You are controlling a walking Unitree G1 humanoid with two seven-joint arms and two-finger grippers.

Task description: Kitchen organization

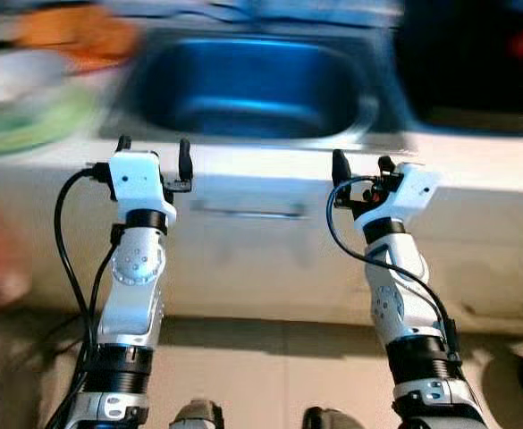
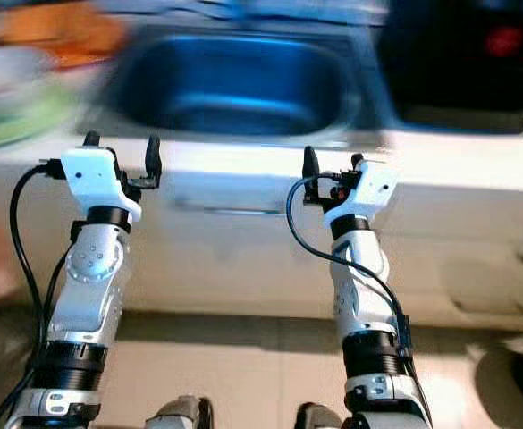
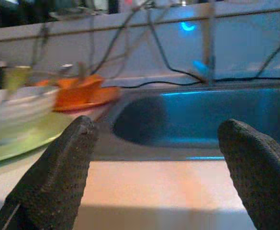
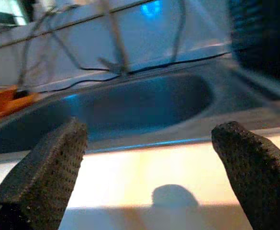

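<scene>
Black, textured fingers of the left pincer (image 1: 155, 154) stand spread apart with nothing between them, raised just short of the pale tabletop (image 1: 261, 165) edge. The right pincer (image 1: 362, 164) is likewise spread and empty, level with the left one and well apart from it, at about 3 o'clock from it in the head views.

Straight ahead of both pincers, at 12 o'clock, lies the blue-lit stainless steel sink basin (image 1: 248, 89), sunk in the tabletop; the wrist views look over the front rim into its bowl, and neither pincer touches it. At roughly 10 o'clock from the left pincer, on the tabletop beside the basin, a white bowl sits on a flat green plate (image 1: 29, 125), with an orange dish (image 1: 78, 36) behind them, all blurred. At about 1 o'clock from the right pincer is a dark area (image 1: 476, 63) with a red spot, too blurred to identify. Dark cables (image 3: 159, 52) run along the pale wall behind the basin. Below the tabletop edge is a white cabinet front with a slim handle (image 1: 243, 212).
</scene>
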